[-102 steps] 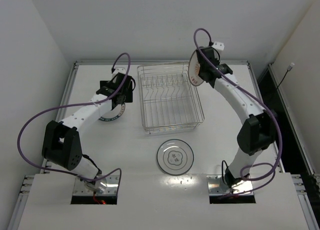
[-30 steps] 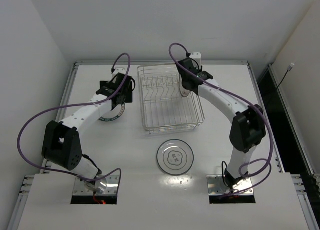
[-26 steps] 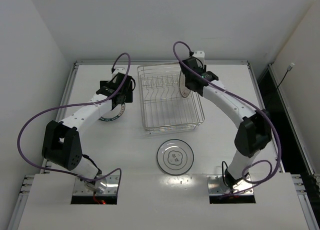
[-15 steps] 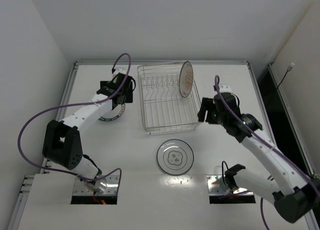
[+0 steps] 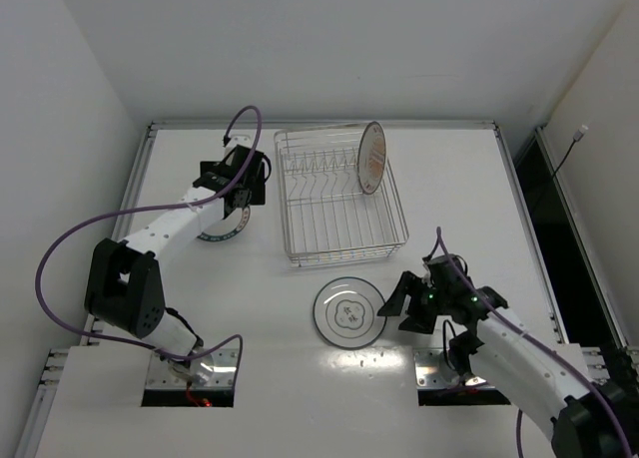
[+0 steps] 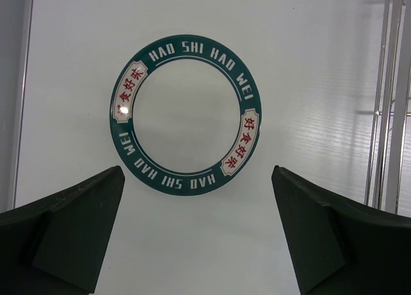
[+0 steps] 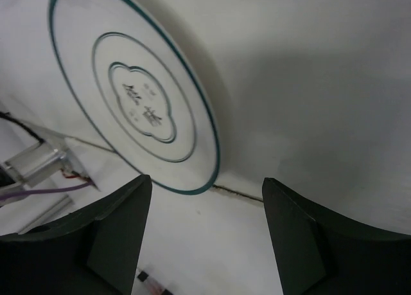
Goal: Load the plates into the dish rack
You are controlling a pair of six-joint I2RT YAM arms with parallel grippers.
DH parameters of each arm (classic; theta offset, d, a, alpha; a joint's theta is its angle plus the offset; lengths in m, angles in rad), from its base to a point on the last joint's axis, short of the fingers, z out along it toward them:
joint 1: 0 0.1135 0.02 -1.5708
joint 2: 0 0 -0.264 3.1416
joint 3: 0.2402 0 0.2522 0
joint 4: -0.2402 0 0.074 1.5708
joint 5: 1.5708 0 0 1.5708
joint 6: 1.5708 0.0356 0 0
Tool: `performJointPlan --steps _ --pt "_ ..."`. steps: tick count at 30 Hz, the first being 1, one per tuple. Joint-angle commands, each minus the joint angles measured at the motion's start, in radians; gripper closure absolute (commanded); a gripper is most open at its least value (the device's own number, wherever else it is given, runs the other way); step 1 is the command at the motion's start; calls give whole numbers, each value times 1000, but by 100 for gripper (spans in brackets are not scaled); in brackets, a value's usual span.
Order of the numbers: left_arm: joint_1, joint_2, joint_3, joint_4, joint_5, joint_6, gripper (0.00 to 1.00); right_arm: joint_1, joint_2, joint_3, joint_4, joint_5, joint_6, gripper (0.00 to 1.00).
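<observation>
White table (image 5: 459, 189): orange-sunburst plate (image 5: 372, 157) upright in wire rack (image 5: 339, 219).

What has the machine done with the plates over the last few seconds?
The right claw carried the orange plate into the dish rack, stood it upright at the far right, let go, then swung back beside the dark-rimmed plate near its base, open. The left claw stayed open above the green-rimmed plate.

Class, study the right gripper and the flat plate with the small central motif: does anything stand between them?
Nothing visible does. The right gripper stands open at the right edge of the plate, and only bare table lies around them.
</observation>
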Motion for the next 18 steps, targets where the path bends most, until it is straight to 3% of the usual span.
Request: performJointPlan --steps 1,11,14,18 --pt "-4 -12 34 11 -12 -8 1 -19 41 21 163 -113 75 33" --pt "-4 -2 34 11 8 -8 1 -59 386 -44 445 -201 47 36" --pt "-4 -2 34 11 19 -8 1 -59 408 -56 494 -187 69 36" --pt "-4 -2 34 11 28 -8 1 -50 417 -75 528 -177 90 46"
